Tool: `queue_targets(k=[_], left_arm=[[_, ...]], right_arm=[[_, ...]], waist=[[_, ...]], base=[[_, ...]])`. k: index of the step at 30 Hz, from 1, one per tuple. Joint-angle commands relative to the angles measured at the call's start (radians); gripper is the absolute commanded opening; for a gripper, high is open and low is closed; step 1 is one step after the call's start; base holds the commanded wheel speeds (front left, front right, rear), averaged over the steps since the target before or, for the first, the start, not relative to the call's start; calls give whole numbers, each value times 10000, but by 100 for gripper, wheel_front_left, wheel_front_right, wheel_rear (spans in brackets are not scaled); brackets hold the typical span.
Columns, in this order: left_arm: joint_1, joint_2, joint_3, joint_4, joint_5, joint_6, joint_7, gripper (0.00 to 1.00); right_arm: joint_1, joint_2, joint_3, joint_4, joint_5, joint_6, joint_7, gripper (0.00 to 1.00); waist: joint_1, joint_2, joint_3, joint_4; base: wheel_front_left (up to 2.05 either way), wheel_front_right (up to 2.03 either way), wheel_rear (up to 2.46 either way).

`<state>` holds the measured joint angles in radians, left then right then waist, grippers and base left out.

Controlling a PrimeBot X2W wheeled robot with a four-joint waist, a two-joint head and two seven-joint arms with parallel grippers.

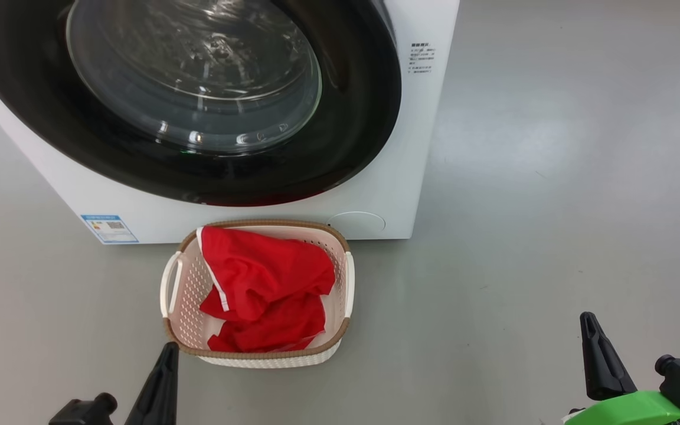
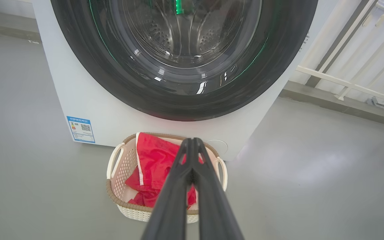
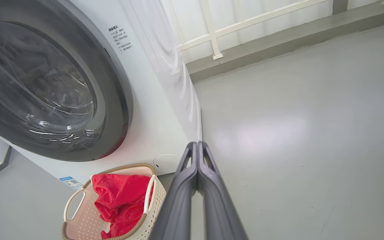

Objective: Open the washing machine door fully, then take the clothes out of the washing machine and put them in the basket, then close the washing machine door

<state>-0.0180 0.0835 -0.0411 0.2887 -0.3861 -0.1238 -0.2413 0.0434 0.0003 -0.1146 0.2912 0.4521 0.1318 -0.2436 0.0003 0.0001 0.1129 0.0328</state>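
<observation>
- The clothes (image 1: 266, 289) lie heaped in the basket (image 1: 189, 295), at lower centre of the head view. A white-trimmed edge runs along the left of the heap, and nothing hangs over the rim.
- The basket stands on the floor (image 1: 552, 177), just in front of the washing machine (image 1: 417, 147) and below the door's lower edge. I judge it sits that close so the carry from the drum is short.
- The washing machine door (image 1: 186, 88) fills the upper left of the head view. Its black frame looks seated flush against the white front. The left wrist view shows bare steel drum through the glass, with no red that I can make out.
- The left pincer (image 2: 191, 140) has its fingers pressed together and grips nothing. It rises from bottom centre of the left wrist view, its tips in line with the basket.
- The right pincer (image 3: 197, 144) is likewise closed and empty, over bare floor to the right of the basket.
- Both are held low and clear of the door, which reads to me as a resting pose with all three steps done.
</observation>
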Motion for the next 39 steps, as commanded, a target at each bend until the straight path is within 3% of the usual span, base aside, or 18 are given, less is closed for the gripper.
queue_targets(k=[1,6,39], left_arm=[[-128,137,60,-254,-243,4,35,0],[-169,136,98,-251,-771,8,163,0],[-405,103,382,-257,-4231,-22,1040,0]], right_arm=[[-51,-135,25,-238,310,-1,63,0],[-128,-170,51,-227,808,-1,190,0],[-546,-369,174,-281,4062,-4,1067,0]], waist=[[16,-1,-22,-5],[-1,-1,-52,-19],[-2,-1,-361,-109]], base=[[0,0,0],[0,0,0],[0,0,0]])
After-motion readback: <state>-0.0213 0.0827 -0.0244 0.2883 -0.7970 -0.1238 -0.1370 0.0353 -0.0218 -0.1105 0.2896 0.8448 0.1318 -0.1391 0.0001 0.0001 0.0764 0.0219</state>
